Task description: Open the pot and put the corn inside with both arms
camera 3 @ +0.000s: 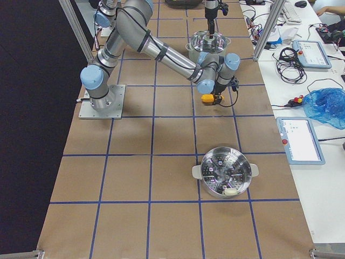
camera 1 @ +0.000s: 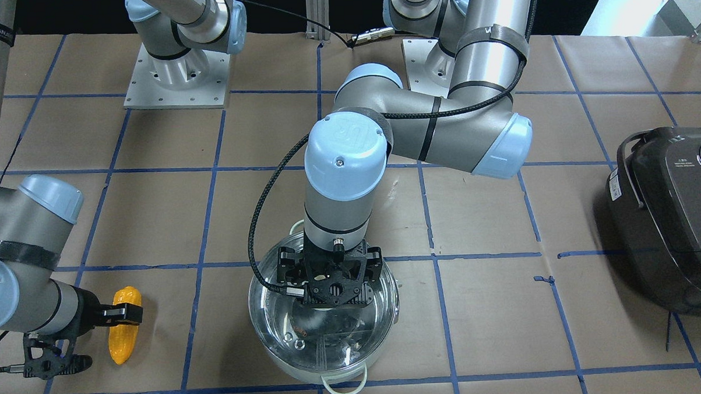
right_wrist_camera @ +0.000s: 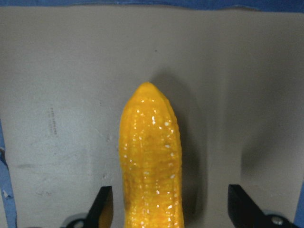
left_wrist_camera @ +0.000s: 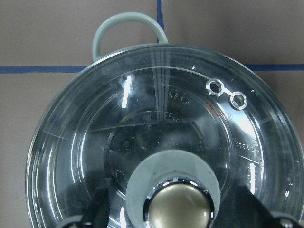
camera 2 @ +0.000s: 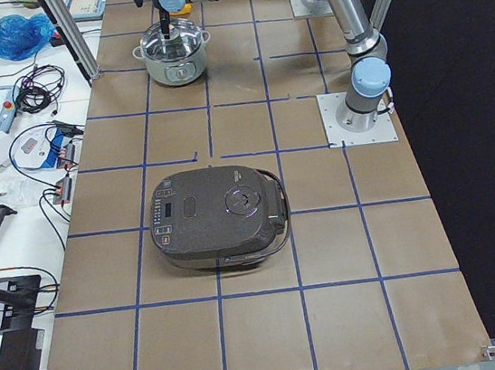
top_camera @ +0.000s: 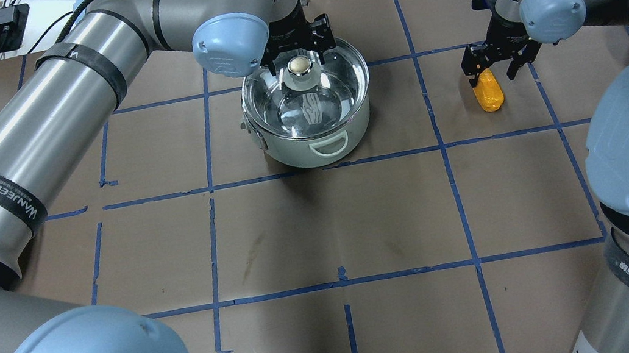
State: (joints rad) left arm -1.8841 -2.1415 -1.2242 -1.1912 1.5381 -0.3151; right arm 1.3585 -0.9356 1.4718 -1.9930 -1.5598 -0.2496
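Note:
The steel pot [top_camera: 294,153] stands at the far middle of the table with its glass lid [left_wrist_camera: 95,142] on. My left gripper [top_camera: 299,60] hangs over the lid, open, its fingers [left_wrist_camera: 99,205] on either side of the metal knob [left_wrist_camera: 178,205]. The pot also shows in the front view [camera 1: 310,370]. The yellow corn [top_camera: 489,95] lies flat on the paper to the pot's right. My right gripper [top_camera: 491,72] is down over it, open, with fingers [right_wrist_camera: 100,204] straddling the cob [right_wrist_camera: 151,161] and gaps on both sides.
A dark grey rice cooker [camera 1: 672,221] sits on my left side of the table. A steel steamer pot [camera 3: 226,172] stands further along on my right side. Blue tape lines grid the brown paper cover.

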